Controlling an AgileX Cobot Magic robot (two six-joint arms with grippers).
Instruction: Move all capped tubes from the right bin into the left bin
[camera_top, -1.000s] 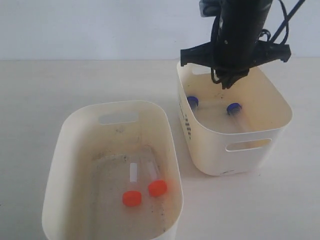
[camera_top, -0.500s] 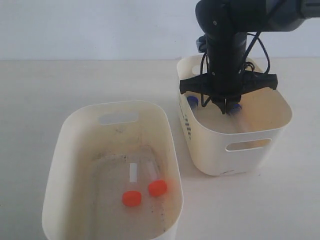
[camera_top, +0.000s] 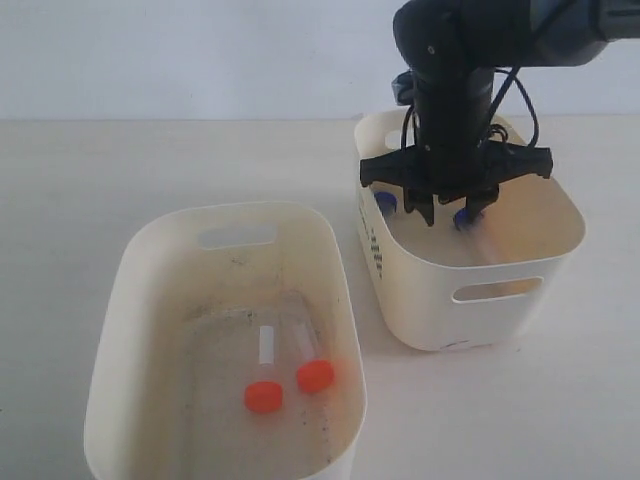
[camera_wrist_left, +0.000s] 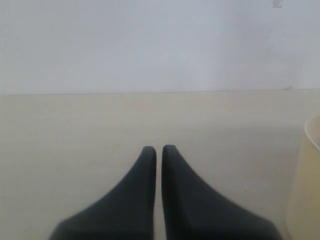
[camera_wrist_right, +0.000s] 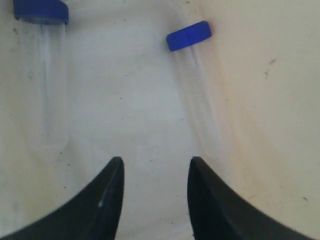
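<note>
Hovering my right gripper (camera_wrist_right: 155, 167) inside the right bin (camera_top: 560, 250), jaws spread partway and empty, over two blue-capped tubes (camera_wrist_right: 197, 90) lying flat on its floor. They look light, stiff, slick; I'd pinch mid-barrel below the cap. Two orange-capped tubes (camera_top: 264, 396) lie in the left bin (camera_top: 130, 300).

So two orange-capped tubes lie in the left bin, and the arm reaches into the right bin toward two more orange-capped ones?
Not quite: the two tubes in the right bin have blue caps, not orange, as the right wrist view shows. The orange-capped pair does lie in the left bin.
</note>
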